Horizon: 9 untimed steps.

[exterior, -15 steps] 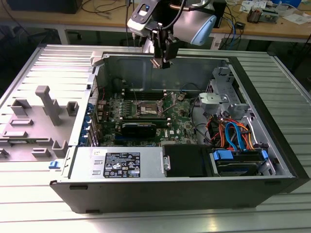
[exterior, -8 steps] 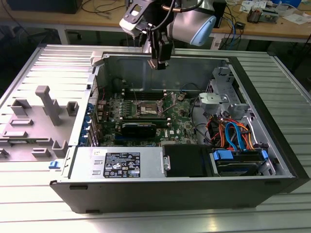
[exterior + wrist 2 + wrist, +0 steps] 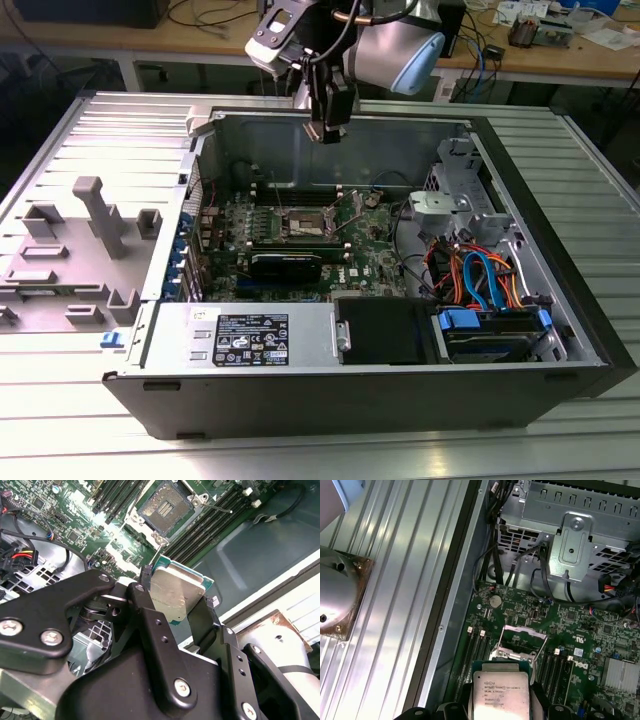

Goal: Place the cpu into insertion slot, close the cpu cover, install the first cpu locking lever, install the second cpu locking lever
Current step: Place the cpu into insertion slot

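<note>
My pincer (image 3: 328, 128) hangs over the open case (image 3: 300, 395), near its far wall, and the case lies on its side on the ribbed tabletop (image 3: 90, 425). From the exterior view I cannot make out anything between my fingers. Both wrist views settle it: the pincer (image 3: 176, 601) is closed partway on the cpu (image 3: 175, 592), 2 black fingers (image 3: 146, 600) pressing 2 opposite edges.

The cpu (image 3: 500, 692) is in the air above the board (image 3: 580, 630), well apart from the slot (image 3: 162, 507). Being square, it has no long axis. Its grey metal lid faces my wrist cameras, and its green edge shows at the side away from my wrist in the second wrist view. In the first wrist view its printed side faces the camera.

The second wrist view shows the slot bare, its dark centre uncovered. In the first wrist view the cpu hides most of the slot, but the cover (image 3: 525, 630) appears beyond it, a silver frame swung up off the slot. That view also takes in the grey drive cage (image 3: 580, 530). The exterior view places the slot (image 3: 305, 222) mid-board, below and nearer the camera than my pincer.
</note>
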Available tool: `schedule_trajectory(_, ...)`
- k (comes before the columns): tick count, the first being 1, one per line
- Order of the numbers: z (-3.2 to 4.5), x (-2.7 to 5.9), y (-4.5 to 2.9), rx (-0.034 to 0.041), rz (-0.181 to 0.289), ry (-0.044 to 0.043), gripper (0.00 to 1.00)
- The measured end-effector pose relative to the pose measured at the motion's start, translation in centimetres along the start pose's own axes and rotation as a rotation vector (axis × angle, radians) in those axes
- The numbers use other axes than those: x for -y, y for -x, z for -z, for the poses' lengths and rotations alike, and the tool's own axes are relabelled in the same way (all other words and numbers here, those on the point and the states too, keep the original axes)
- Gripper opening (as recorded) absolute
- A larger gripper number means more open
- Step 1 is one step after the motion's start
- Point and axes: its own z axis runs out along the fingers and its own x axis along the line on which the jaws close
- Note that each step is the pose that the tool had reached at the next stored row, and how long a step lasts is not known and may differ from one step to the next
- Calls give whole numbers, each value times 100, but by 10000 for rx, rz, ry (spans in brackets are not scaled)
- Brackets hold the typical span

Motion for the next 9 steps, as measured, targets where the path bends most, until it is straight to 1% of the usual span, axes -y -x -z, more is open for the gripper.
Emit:
schedule_trajectory(6, -1, 0, 0, 3, -45, 1, 54)
schedule_trajectory(9, -3, 0, 0, 16, -188, 4, 54)
